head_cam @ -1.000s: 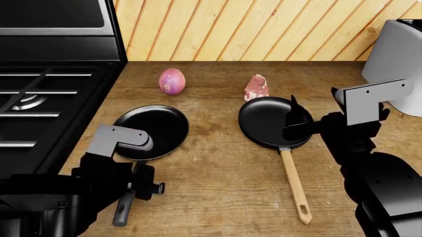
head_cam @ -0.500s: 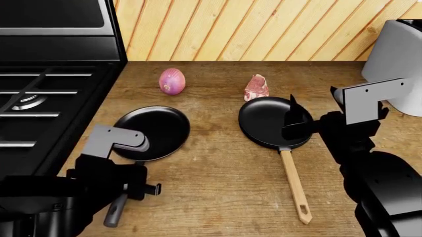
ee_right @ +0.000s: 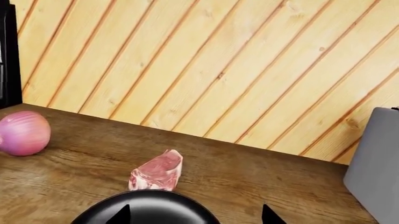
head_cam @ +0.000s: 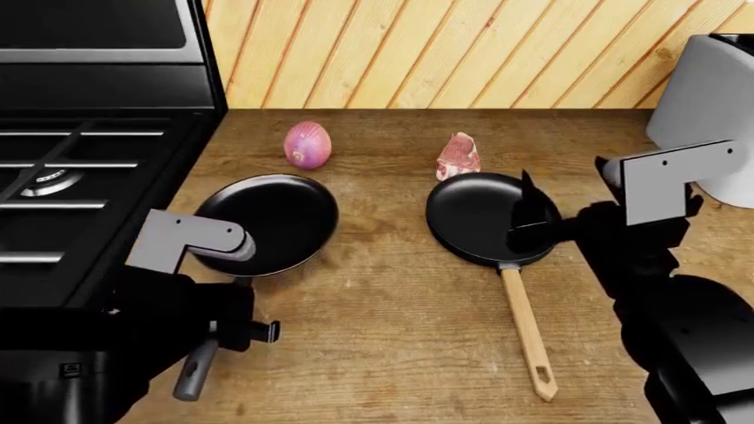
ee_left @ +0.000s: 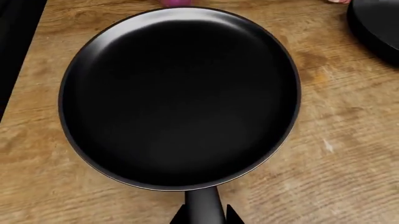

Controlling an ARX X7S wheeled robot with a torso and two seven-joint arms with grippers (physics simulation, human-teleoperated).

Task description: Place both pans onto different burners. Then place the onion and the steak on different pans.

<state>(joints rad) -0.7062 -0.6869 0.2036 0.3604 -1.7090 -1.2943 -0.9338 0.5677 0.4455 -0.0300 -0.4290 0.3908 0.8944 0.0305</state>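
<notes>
Between the fingers of my left pincer (ee_left: 201, 219), I am clamping the dark grey handle (head_cam: 194, 371) of the nearer pan (head_cam: 267, 223), whose round black bowl is stretching straight out ahead of the fingertips over the wooden counter (head_cam: 389, 327). The stove (head_cam: 71, 190) is lying just off to the outer side of this pincer, its grates and one silver-ringed burner (head_cam: 48, 183) showing beyond the pan's rim. So I am working on the first step: getting this pan onto a burner.

The next move, as I judge it, is calling for a lift high enough to clear the stove's raised edge and grates, then a swing outward until the bowl is centred over that burner, keeping the pan level, since a grip this far down the handle may let it droop.

My right pincer (head_cam: 527, 216) is hovering with its fingers apart above the rim of the second pan (head_cam: 483, 216), whose long wooden handle (head_cam: 525, 331) is pointing back toward me. Just beyond that pincer the steak (ee_right: 157, 171) is sitting beside the pan's far rim, and the onion (ee_right: 24, 132) is lying further off toward the stove. Neither one is in a pan yet.
</notes>
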